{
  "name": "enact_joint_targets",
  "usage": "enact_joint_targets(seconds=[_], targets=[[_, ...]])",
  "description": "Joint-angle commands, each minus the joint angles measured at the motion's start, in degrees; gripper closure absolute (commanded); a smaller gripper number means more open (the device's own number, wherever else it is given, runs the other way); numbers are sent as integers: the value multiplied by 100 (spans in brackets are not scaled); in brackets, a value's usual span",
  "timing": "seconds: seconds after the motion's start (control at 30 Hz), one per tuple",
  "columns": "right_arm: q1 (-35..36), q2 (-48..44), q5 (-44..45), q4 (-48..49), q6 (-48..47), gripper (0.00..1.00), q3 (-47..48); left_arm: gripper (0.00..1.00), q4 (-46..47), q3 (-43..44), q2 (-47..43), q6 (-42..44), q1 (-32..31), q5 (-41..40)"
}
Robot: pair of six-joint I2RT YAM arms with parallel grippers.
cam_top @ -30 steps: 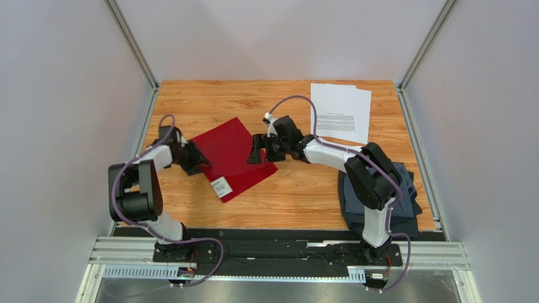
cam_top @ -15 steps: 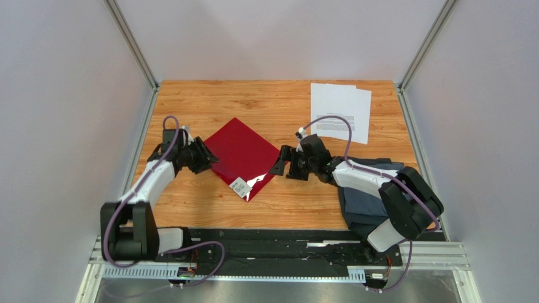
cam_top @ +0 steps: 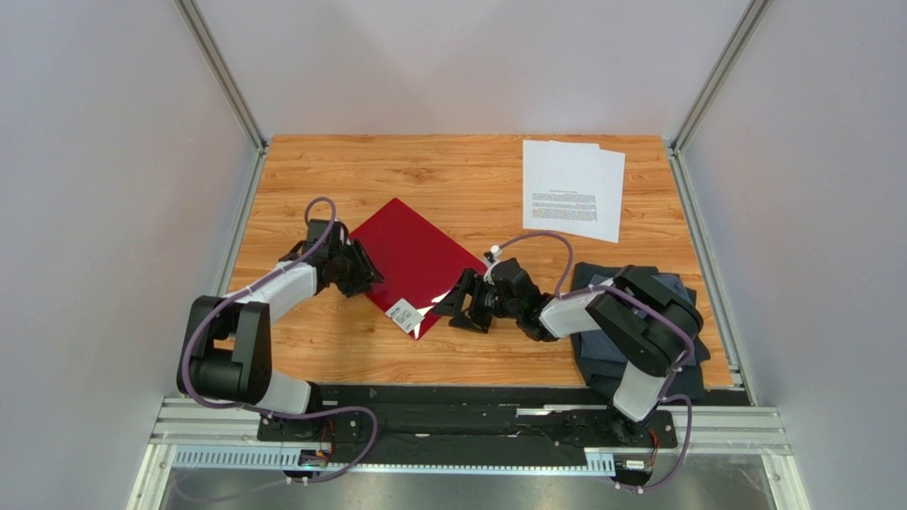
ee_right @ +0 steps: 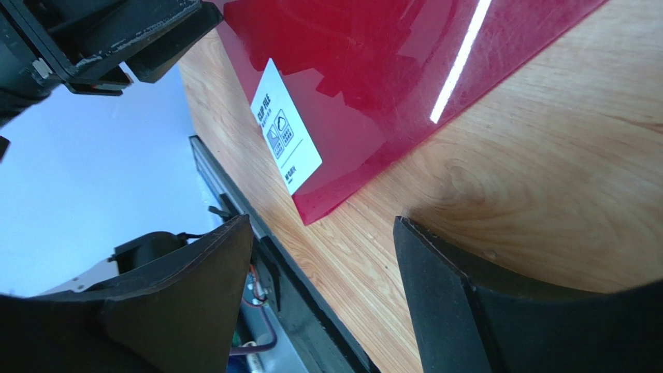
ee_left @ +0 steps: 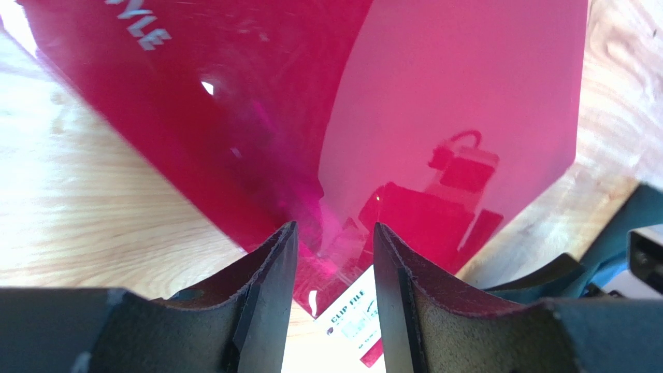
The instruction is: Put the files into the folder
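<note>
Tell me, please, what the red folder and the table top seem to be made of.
The red folder: probably thin plastic, glossy; it mirrors dark shapes and carries a bright streak of light. The table top: wood or a wood-look laminate, smooth; grain lines show, but not which of the two.

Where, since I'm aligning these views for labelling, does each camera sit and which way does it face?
Top external: above and behind the bases, looking down on table, folder and files; both arms show.
Left wrist: on the left arm, looking across the folder; the left gripper shows at bottom.
Right wrist: low over the table, facing the folder's near corner; the right gripper shows at bottom.
Shared: both wrist views catch the white label.
</note>
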Motion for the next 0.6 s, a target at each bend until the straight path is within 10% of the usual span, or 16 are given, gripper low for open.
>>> enact_joint_targets(seconds=[0.0, 0.57], targets=[[71, 328, -14, 879, 569, 27, -147, 50, -144, -157, -242, -273, -14, -435], [203, 1005, -207, 2004, 1421, 43, -147, 51, -285, -254, -427, -291, -242, -611]])
